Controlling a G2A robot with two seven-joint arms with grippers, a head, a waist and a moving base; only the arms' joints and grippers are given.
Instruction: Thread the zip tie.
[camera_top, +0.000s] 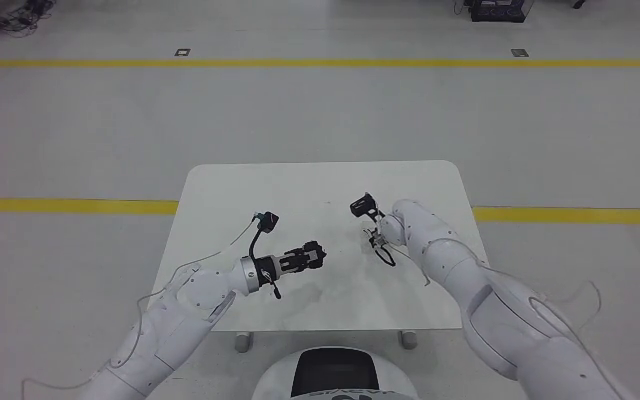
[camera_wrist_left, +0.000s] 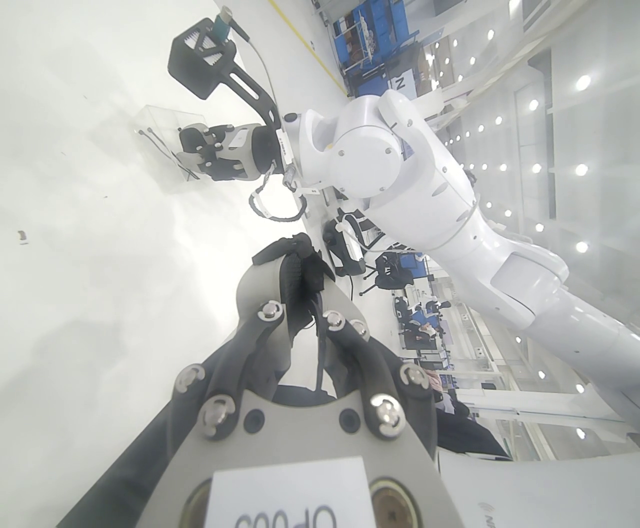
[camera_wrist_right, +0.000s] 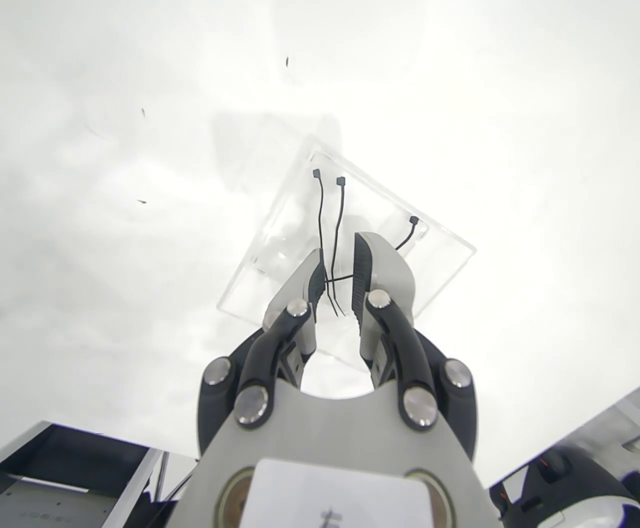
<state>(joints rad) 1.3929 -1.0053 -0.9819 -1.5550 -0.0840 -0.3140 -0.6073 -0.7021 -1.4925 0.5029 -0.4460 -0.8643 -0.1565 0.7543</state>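
A clear plastic tray (camera_wrist_right: 445, 260) lies on the white table with three black zip ties (camera_wrist_right: 340, 215) in it. My right gripper (camera_wrist_right: 337, 270) hangs open just above the tray, its fingers on either side of two ties' tails and a third tie crossing between them. From the left wrist view the right gripper (camera_wrist_left: 192, 150) is over the tray (camera_wrist_left: 160, 117). My left gripper (camera_wrist_left: 295, 255) is held off the table nearer the front, shut on a thin black zip tie (camera_wrist_left: 318, 345) that runs back between its fingers. From above, the left gripper (camera_top: 318, 254) and right gripper (camera_top: 377, 240) are a short gap apart.
The white table (camera_top: 220, 200) carries a few tiny dark specks (camera_wrist_left: 21, 237) to the left of the tray. The right arm's black wrist camera mount (camera_wrist_left: 200, 60) sticks out above its gripper. Bare table surface surrounds both grippers.
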